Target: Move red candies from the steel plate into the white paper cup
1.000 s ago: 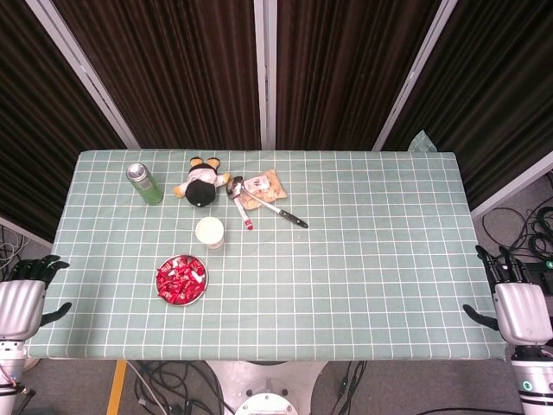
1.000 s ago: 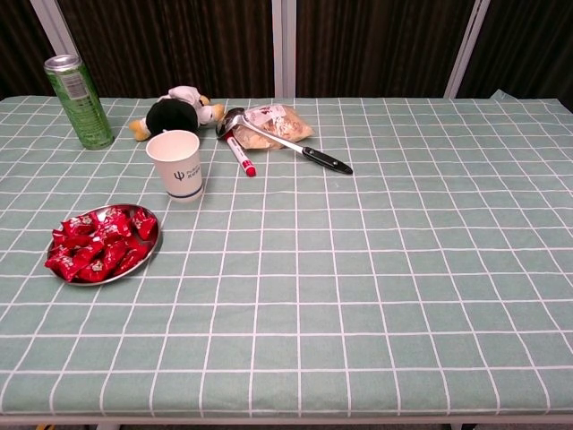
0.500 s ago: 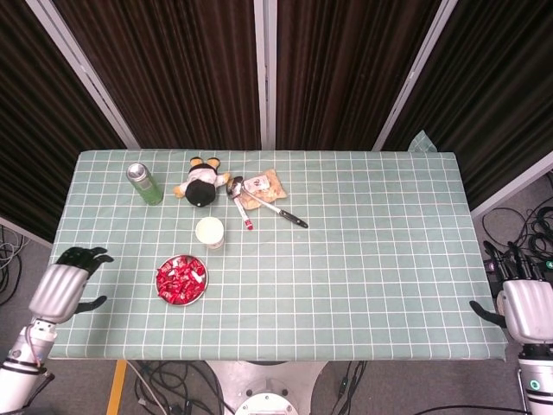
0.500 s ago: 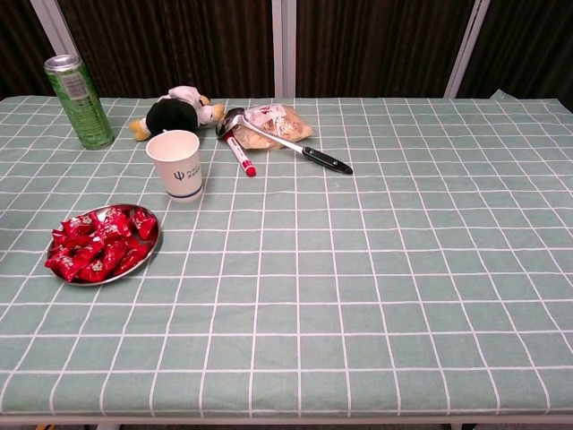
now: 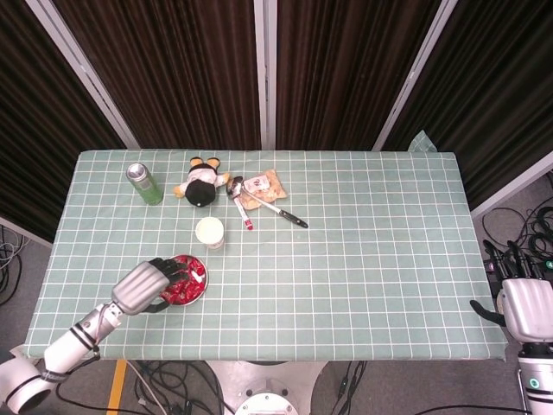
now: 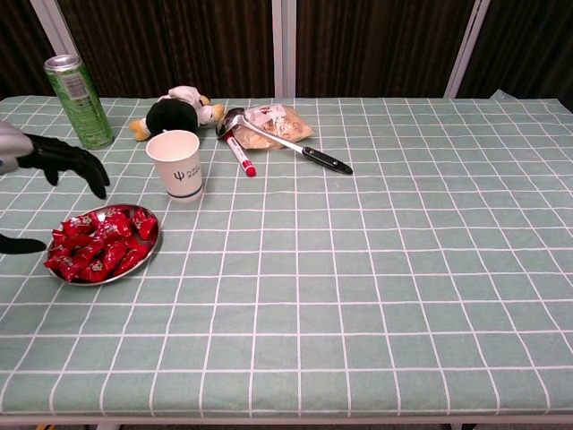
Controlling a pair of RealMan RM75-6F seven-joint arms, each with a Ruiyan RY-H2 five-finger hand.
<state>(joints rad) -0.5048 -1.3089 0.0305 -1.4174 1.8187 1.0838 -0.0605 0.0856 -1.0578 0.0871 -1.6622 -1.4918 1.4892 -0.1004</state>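
Observation:
A steel plate (image 5: 199, 290) (image 6: 148, 252) heaped with red candies (image 5: 184, 281) (image 6: 98, 246) lies near the table's front left. Just behind it stands the white paper cup (image 5: 210, 232) (image 6: 176, 165), upright. My left hand (image 5: 145, 285) (image 6: 49, 161) hovers over the plate's left side, fingers spread and curved downward, holding nothing. My right hand (image 5: 524, 303) hangs off the table's right edge, fingers apart and empty; the chest view does not show it.
A green can (image 5: 145, 182) (image 6: 79, 89) stands at the back left. A plush toy (image 5: 201, 182) (image 6: 175, 112), a red marker (image 6: 240, 154), a spoon (image 5: 264, 203) (image 6: 285, 141) and a snack packet (image 6: 276, 121) lie behind the cup.
My left arm has swung in from beyond the table's left edge to above the plate of candies. The right hand has stayed in place.

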